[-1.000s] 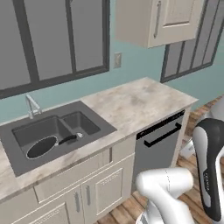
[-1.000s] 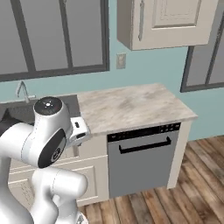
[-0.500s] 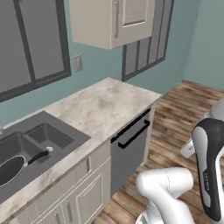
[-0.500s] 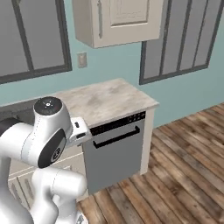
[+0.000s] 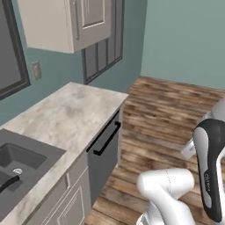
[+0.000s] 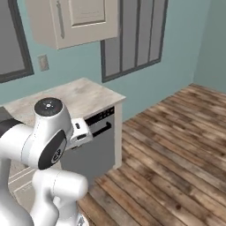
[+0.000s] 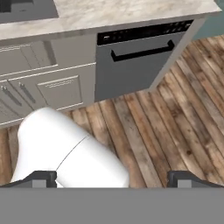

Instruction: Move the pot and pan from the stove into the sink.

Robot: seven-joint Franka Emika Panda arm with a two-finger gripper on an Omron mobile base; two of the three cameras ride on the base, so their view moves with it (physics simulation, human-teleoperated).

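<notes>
- The hand (image 7: 112, 177) is spread wide, its two dark tips far apart at the foot of the hand view; it holds nothing and touches nothing, hanging over the wood floor (image 7: 175, 113) before the dishwasher (image 7: 131, 61).
- The sink (image 5: 22, 169) lies at the lower left of the left base view, sunk in the tabletop (image 5: 66, 114); a dark handle (image 5: 8, 183) sticks up inside it, most likely the pan's, so the pan seems already in.
- Pot: cannot tell where it is.
- My guess: the pot is stiff, fairly heavy, matte and not slippery. Pinch its rim wall.
</notes>
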